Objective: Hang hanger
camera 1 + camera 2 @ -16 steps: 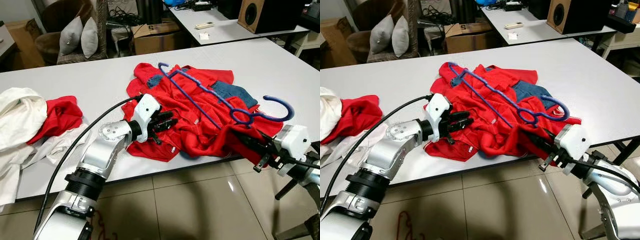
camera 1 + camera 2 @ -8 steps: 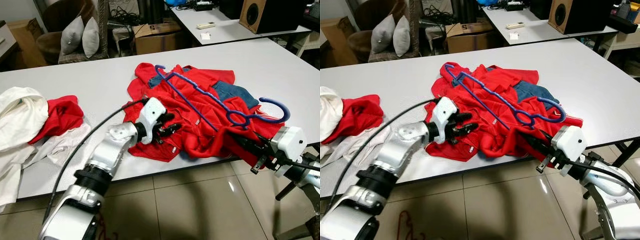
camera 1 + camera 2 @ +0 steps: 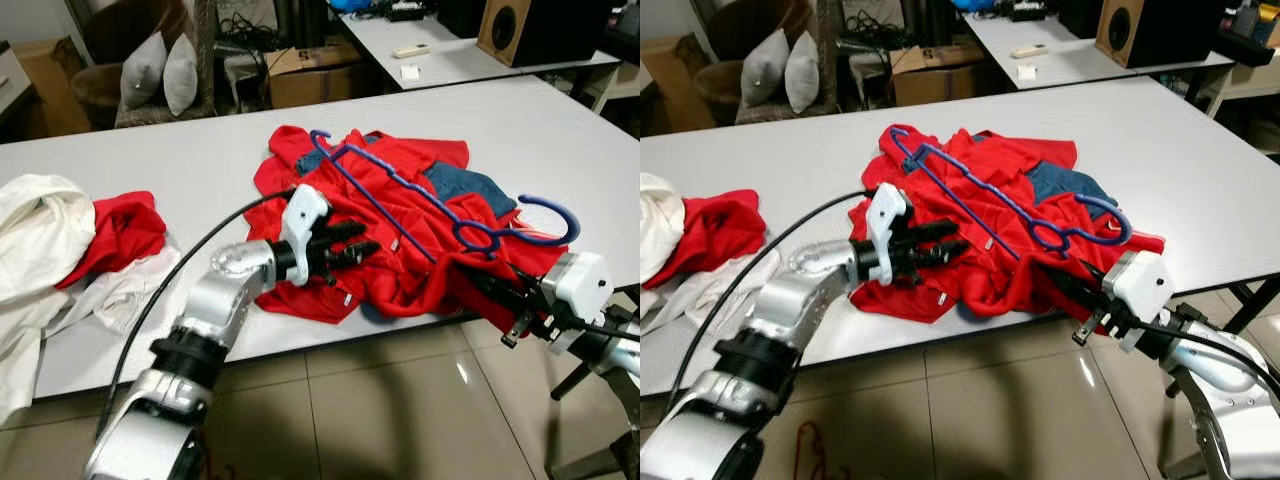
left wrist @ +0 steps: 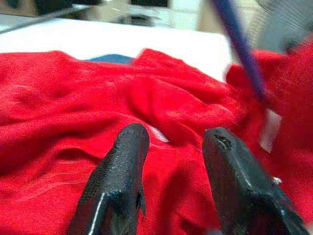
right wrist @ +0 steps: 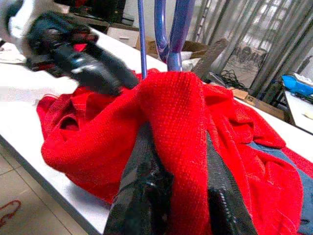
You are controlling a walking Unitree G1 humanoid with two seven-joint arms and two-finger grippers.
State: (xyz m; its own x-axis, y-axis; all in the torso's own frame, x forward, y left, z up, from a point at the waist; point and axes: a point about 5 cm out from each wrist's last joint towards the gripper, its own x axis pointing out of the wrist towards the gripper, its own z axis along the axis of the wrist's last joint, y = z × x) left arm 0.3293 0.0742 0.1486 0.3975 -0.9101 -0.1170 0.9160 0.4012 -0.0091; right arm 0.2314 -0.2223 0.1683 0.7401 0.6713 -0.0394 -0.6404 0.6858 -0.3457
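Surface [image 3: 560, 130] layout, near edge.
Hanger [image 3: 420, 195] lies on the garment [image 3: 400, 260] at centre; clothes pile [image 3: 70, 250] well to its left; left gripper [image 3: 350, 250] over the garment's left part, right gripper [image 3: 480, 285] at its right front edge.

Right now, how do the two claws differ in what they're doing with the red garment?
The left claw is open, fingers spread above the red garment near its middle, gripping nothing. The right claw is shut on a fold of it at the table's near edge, below the hanger's hook. Both point into the same heap.
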